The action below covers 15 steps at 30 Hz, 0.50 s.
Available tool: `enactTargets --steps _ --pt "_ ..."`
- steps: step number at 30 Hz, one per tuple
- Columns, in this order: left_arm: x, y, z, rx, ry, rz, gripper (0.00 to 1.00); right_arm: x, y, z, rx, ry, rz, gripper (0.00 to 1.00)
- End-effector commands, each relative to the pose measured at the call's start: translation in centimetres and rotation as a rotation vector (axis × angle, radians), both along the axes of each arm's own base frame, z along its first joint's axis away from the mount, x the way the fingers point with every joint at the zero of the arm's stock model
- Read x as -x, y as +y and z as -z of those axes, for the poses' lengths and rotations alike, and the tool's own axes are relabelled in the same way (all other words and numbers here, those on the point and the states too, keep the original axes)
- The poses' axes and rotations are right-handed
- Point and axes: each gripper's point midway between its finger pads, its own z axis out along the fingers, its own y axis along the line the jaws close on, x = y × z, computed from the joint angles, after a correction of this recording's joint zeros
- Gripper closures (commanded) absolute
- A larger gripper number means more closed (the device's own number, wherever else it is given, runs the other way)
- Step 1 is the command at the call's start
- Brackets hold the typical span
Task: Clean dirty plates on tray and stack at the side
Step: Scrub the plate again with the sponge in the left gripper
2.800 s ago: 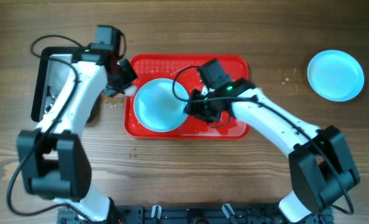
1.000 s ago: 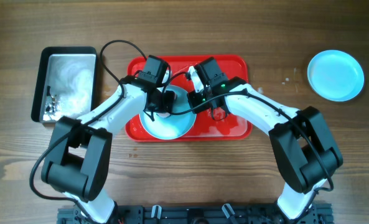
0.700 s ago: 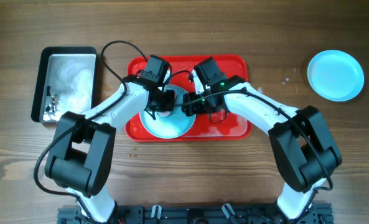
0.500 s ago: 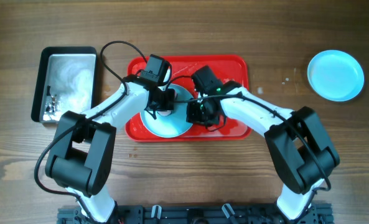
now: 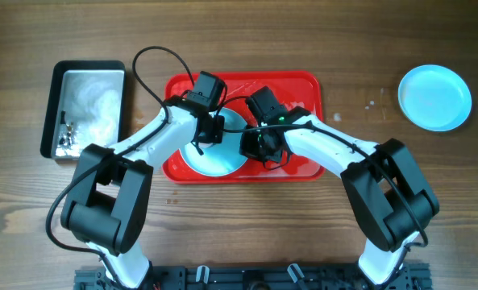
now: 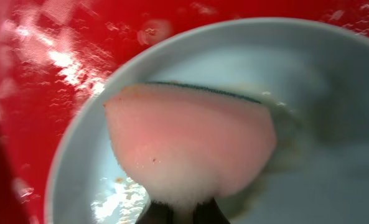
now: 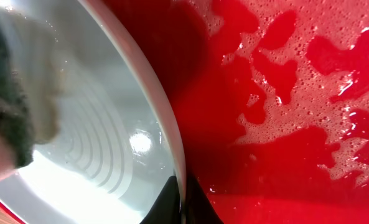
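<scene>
Closest in, through the left wrist view: clamps the pink sponge in the left hand, clenched on its lower end, and presses it into the bowl of the turquoise plate, with brownish residue and suds along the foam's edge. Through the right wrist view: pinches that plate's raised rim in the right hand, closed on the rim, over the wet, foam-flecked red tray; cannot tell whether the plate is tilted up or lying flat. Reads as the scrubbing step, with this plate mid-clean and not yet stacked. Next, probably: wipe round until the smear clears, draw the sponge off, then lift by the rim and carry to the right. Calls for a firm pinch on a soapy, slippery edge. Shows only up close: the residue, the sponge's thin green backing, the puddled suds. Shows only from overhead: both arms meeting over the tray, with the plate left of its centre. Farther out on the worktop: a black-rimmed metal tin well to the left and, well apart at the far right, a second turquoise plate, clean-looking. Cannot tell whether single or stacked.
</scene>
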Motion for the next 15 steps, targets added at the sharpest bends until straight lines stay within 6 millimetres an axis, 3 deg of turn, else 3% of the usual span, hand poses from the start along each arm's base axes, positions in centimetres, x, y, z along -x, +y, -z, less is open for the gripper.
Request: enactTargets --steps 1,4,9,11,15 --pt "2.1 5.5 2.5 -0.262 0.096 -0.029 0.96 1.2 -1.0 1.5 0.057 0.026 -0.011 0.96" --pt "3.8 5.6 1.6 -0.264 0.194 -0.04 0.96 1.2 -1.0 1.5 0.055 0.028 -0.015 0.96" --pt "6.6 2.7 1.3 -0.092 0.35 -0.02 0.96 1.2 -0.9 1.5 0.052 0.027 -0.02 0.96" --pt "5.6 2.0 1.5 -0.058 0.31 -0.019 0.96 1.2 -0.9 1.5 0.052 0.027 -0.02 0.96" --pt "1.2 -0.1 1.4 0.027 0.127 -0.043 0.96 1.2 -0.9 1.5 0.051 0.027 -0.02 0.96"
